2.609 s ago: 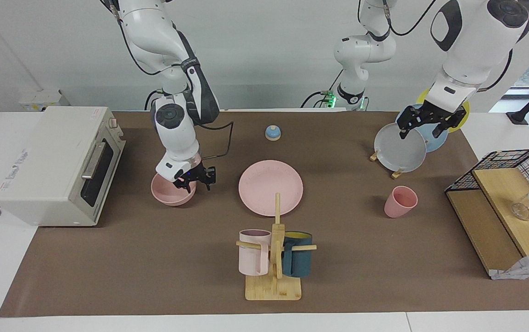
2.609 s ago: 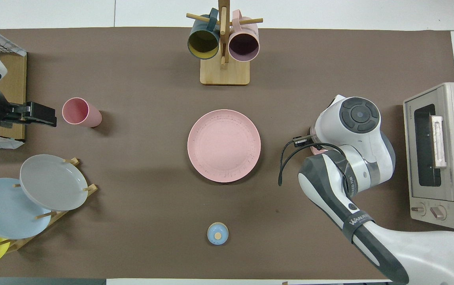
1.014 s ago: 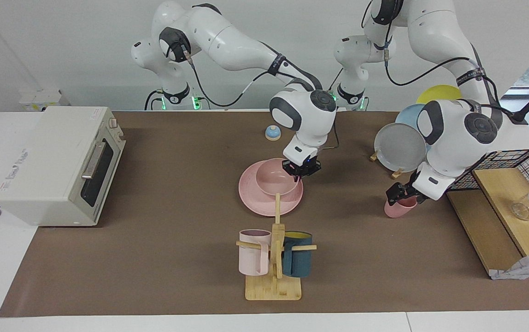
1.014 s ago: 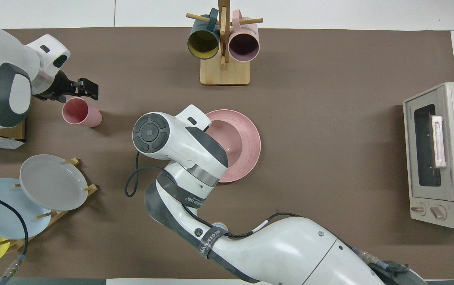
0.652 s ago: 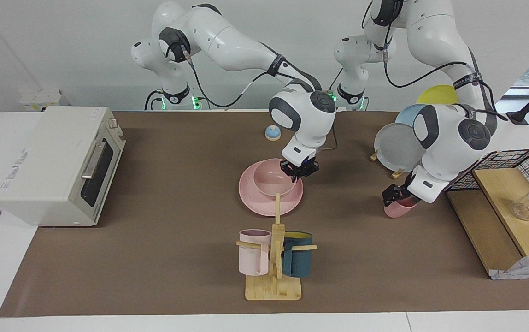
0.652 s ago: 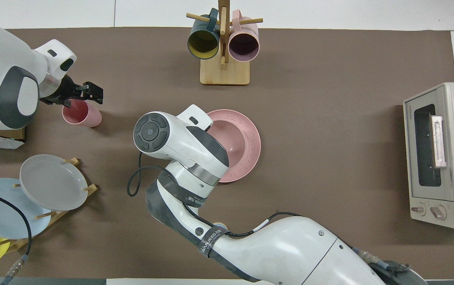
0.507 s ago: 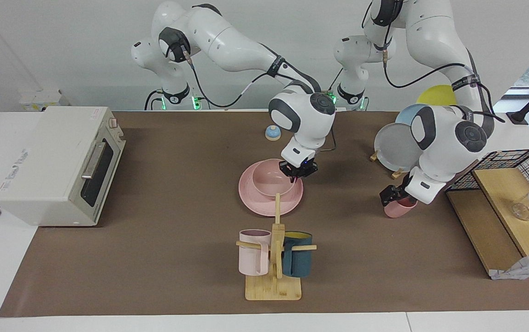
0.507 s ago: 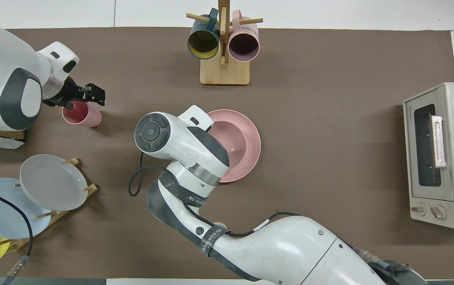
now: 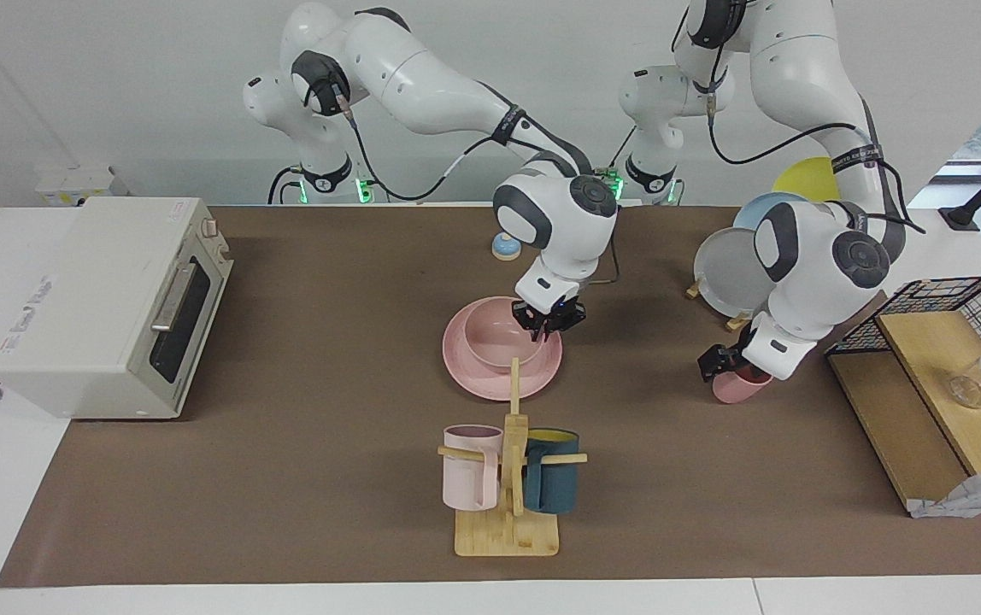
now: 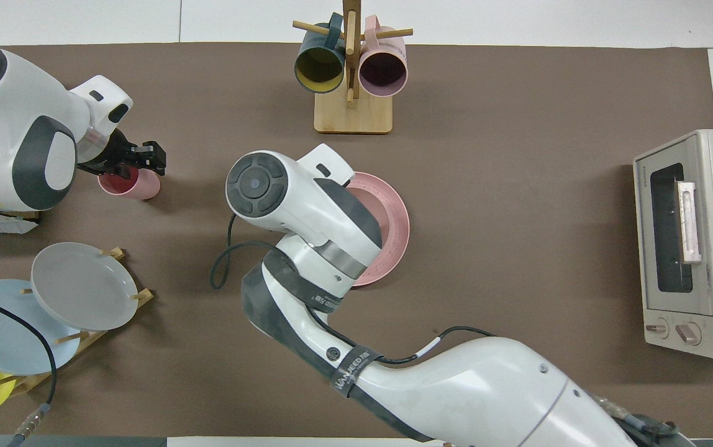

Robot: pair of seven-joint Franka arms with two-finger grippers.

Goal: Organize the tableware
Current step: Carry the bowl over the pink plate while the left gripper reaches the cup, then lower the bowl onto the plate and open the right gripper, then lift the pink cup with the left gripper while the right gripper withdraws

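The pink plate (image 9: 469, 376) lies in the middle of the table, its rim also showing in the overhead view (image 10: 397, 217). The pink bowl (image 9: 495, 342) rests on it; in the overhead view the right arm's hand covers most of it. My right gripper (image 9: 549, 318) is opening at the bowl's rim, on the side toward the left arm's end. The pink cup (image 9: 737, 389) stands upright toward the left arm's end of the table, also in the overhead view (image 10: 133, 185). My left gripper (image 9: 723, 363) is open, low at the cup's rim, also in the overhead view (image 10: 144, 156).
A toaster oven (image 9: 106, 299) stands at the right arm's end. A wooden mug rack (image 9: 508, 478) with pale pink and teal mugs stands farther from the robots than the plate. A plate rack (image 9: 734, 273), a wire shelf (image 9: 935, 342) and a small blue bell (image 9: 505, 248) also stand here.
The right gripper carried the bowl from beside the oven onto the plate and has shifted it a little. The left gripper came down from higher up to the cup's rim.
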